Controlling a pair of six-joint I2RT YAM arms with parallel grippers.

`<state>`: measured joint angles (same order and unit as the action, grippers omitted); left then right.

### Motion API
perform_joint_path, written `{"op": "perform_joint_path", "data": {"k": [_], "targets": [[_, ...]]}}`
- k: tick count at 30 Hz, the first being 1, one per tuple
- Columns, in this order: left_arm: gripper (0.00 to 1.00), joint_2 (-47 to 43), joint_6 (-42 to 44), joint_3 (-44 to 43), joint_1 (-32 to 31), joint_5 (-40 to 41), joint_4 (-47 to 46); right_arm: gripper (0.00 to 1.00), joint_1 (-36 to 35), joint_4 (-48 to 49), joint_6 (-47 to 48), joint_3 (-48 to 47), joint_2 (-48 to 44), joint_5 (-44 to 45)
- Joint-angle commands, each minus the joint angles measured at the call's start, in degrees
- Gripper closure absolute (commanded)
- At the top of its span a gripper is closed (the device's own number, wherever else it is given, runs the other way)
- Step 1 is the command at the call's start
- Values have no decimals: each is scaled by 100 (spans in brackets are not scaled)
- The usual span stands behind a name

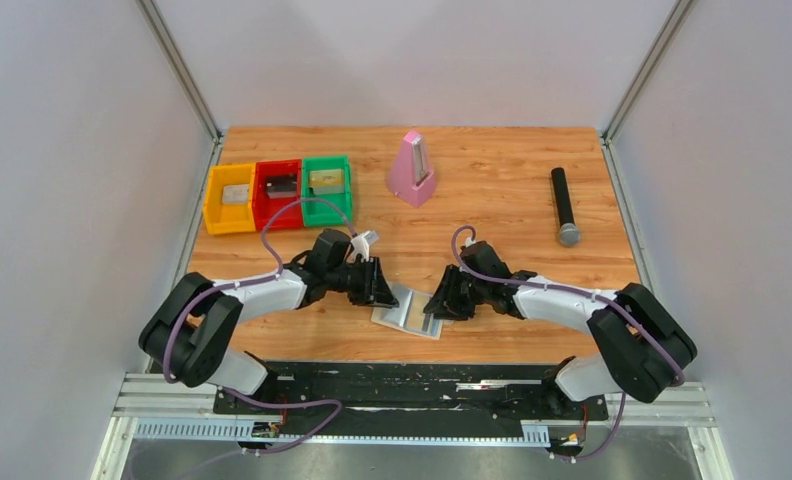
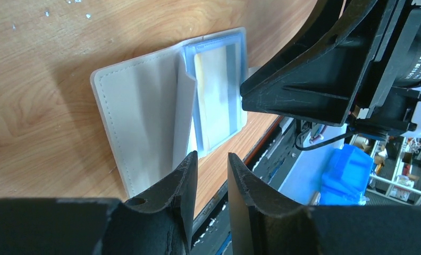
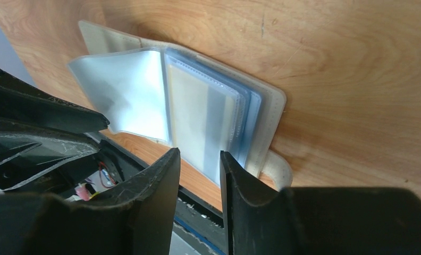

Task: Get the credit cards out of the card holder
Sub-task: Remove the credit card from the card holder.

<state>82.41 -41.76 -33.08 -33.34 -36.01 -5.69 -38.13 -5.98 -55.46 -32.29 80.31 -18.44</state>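
The card holder (image 1: 409, 310) lies open near the table's front edge, cream outside with pale blue and clear sleeves. A yellow-gold card (image 2: 213, 90) sits inside a sleeve of its right half; it also shows in the right wrist view (image 3: 198, 111). No dark card shows in the holder. My left gripper (image 1: 377, 285) hovers at the holder's left edge, jaws a narrow gap apart and empty (image 2: 212, 159). My right gripper (image 1: 442, 300) hovers at the holder's right edge, jaws also slightly apart and empty (image 3: 200, 154). A clear sleeve (image 3: 118, 90) stands lifted from the left half.
Yellow (image 1: 229, 198), red (image 1: 278, 193) and green (image 1: 327, 189) bins stand at the back left, each with a small flat item inside. A pink metronome (image 1: 412, 168) stands at the back middle. A black microphone (image 1: 564, 206) lies at the right. The front table edge is close below the holder.
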Motion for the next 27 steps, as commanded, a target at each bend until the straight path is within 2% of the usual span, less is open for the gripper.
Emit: {"op": "perform_joint_path", "data": {"k": [1, 12, 17, 27], "targets": [[65, 182, -13, 35, -88, -53, -441, 67, -34, 263, 404, 12, 244, 148], [65, 700, -173, 182, -143, -88, -966, 74, -37, 428, 1110, -36, 567, 202], [65, 744, -92, 155, -150, 96, -807, 75, -37, 388, 1237, -64, 591, 284], [65, 586, -98, 303, -155, 473, -664, 68, -32, 314, 1005, -301, 578, 143]]}}
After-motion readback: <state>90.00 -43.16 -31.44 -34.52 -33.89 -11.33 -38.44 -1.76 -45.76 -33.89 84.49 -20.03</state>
